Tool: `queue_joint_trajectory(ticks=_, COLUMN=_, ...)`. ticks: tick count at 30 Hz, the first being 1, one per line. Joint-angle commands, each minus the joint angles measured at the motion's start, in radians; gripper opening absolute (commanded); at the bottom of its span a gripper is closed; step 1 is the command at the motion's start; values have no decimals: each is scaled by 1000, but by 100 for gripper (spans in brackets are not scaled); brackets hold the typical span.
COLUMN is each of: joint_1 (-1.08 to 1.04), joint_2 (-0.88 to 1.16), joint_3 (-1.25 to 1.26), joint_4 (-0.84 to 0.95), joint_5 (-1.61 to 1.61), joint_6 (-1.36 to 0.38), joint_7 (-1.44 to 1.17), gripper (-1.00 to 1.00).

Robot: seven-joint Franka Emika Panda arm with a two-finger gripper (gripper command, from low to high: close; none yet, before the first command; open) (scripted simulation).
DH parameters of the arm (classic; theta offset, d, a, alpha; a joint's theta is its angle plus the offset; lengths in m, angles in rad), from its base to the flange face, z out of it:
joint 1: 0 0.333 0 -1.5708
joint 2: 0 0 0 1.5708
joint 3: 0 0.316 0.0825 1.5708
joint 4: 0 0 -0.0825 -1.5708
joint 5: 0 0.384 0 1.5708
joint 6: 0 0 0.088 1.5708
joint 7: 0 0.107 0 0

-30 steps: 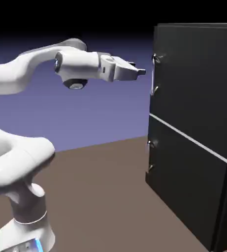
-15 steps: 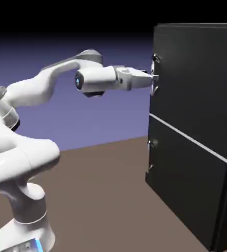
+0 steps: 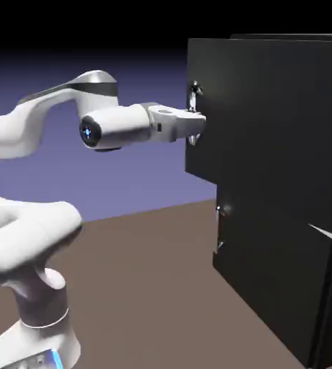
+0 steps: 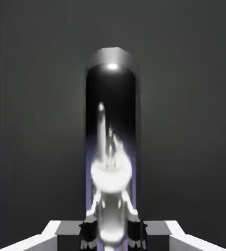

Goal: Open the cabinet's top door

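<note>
One robot arm reaches out with one gripper, and its two fingers are clamped on a bar handle, one at either side of the bar. The arm shows two silver handles ahead of it: the one in its grip, and a lower handle below the hand, well apart from it. One cabinet stands in front of the hand, black and boxy, with two doors, one above the other.

The top door is directly before the fingertips and spreads away past them on the far side of the handle. It stands partly open, its handle edge swung out toward the arm beyond the lower door, which lies beneath the hand's level and looks closed. One pale strip shows between the doors at the end far from the hand.

The hand points forward at the door, close to level, with the wrist just behind it and the forearm bending down and back. In the hand view the gripped bar runs straight up from between the fingers, shiny, with bright reflections on it.
</note>
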Motion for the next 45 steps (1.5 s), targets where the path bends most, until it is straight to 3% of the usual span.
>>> queue_joint_trajectory(ticks=1, joint_1=13, joint_2=-5, joint_3=-36, joint_4=-21, joint_5=-28, joint_6=-29, joint_7=-8, gripper=-100)
queue_joint_trajectory(ticks=12, joint_1=46, joint_2=-7, joint_3=-435, joint_4=-137, joint_5=-365, joint_6=-320, joint_7=-90, gripper=-100)
queue_joint_trajectory(ticks=23, joint_1=24, joint_2=158, joint_3=-834, joint_4=-91, joint_5=-736, joint_6=-599, joint_7=-208, gripper=-100)
queue_joint_trajectory(ticks=33, joint_1=127, joint_2=482, joint_3=-1192, joint_4=130, joint_5=-1075, joint_6=-890, joint_7=-359, gripper=-100)
queue_joint_trajectory(ticks=45, joint_1=450, joint_2=903, joint_3=-1590, joint_4=552, joint_5=-1303, joint_6=-1275, joint_7=-544, gripper=-100)
